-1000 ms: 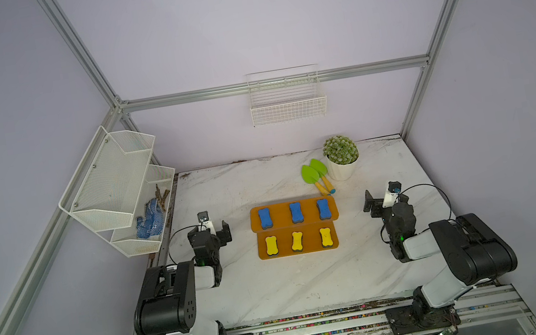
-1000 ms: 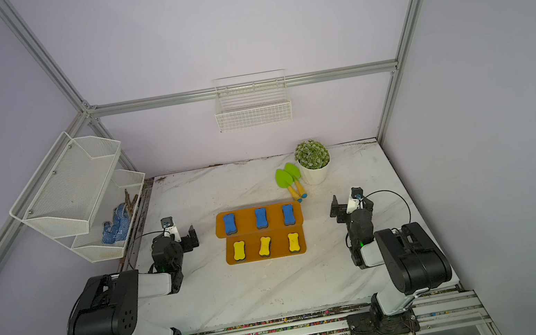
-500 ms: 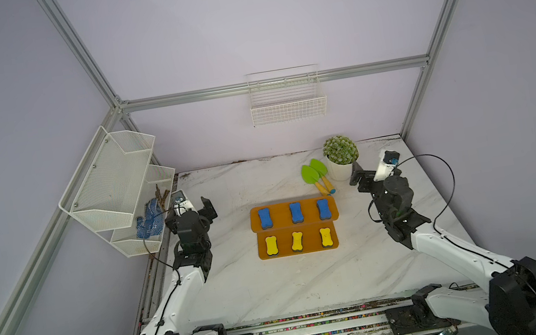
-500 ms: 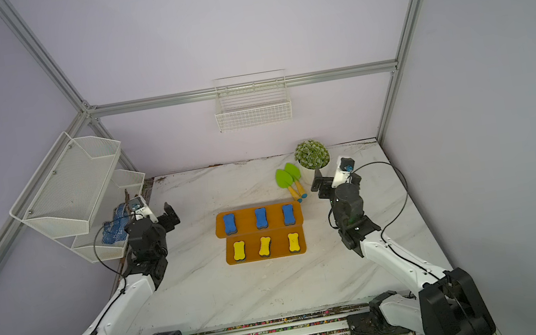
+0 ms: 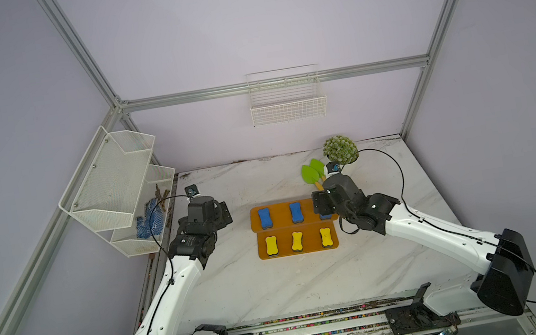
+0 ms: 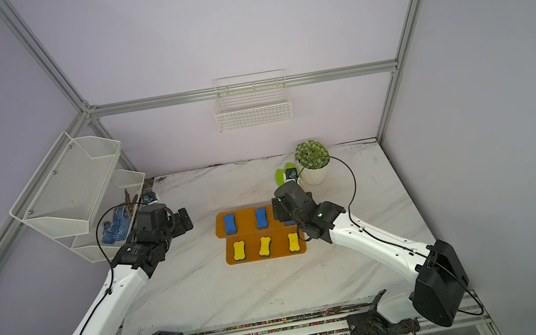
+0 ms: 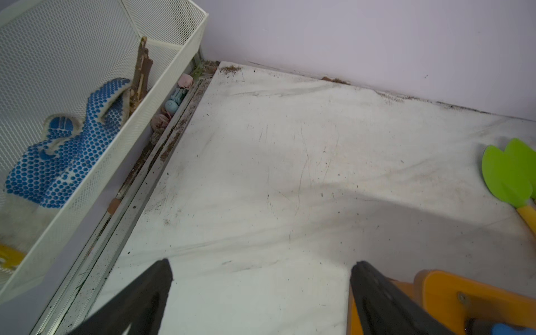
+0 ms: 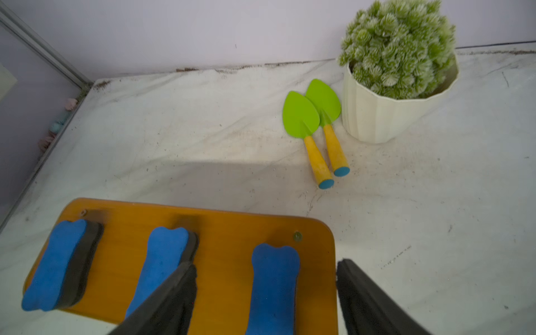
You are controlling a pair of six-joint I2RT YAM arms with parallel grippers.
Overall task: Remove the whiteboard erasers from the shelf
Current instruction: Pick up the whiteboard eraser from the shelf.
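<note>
The orange-brown shelf (image 5: 279, 215) (image 6: 245, 221) stands mid-table. Three blue whiteboard erasers lie on its back step: two in plain sight (image 5: 264, 218) (image 5: 297, 212), and a third (image 8: 274, 287) at the right end. Three yellow ones (image 5: 271, 245) (image 5: 297, 241) (image 5: 325, 237) lie on the front step. My right gripper (image 8: 266, 264) (image 5: 321, 203) hangs open over that right blue eraser, a finger on each side with gaps, and hides most of it in both top views. My left gripper (image 7: 262, 263) (image 5: 223, 215) is open and holds nothing, over bare table just left of the shelf (image 7: 464, 293).
Two green toy shovels (image 8: 307, 116) lie beside a potted plant (image 8: 397, 72) behind the shelf's right end. A white mesh rack (image 5: 116, 185) holding a blue dotted glove (image 7: 63, 150) hangs on the left wall. A wire basket (image 5: 286, 99) hangs on the back wall.
Both arms have unfolded from the front and raised their grippers. The right gripper has come over the shelf's right end. The left gripper has stayed to the left of the shelf.
</note>
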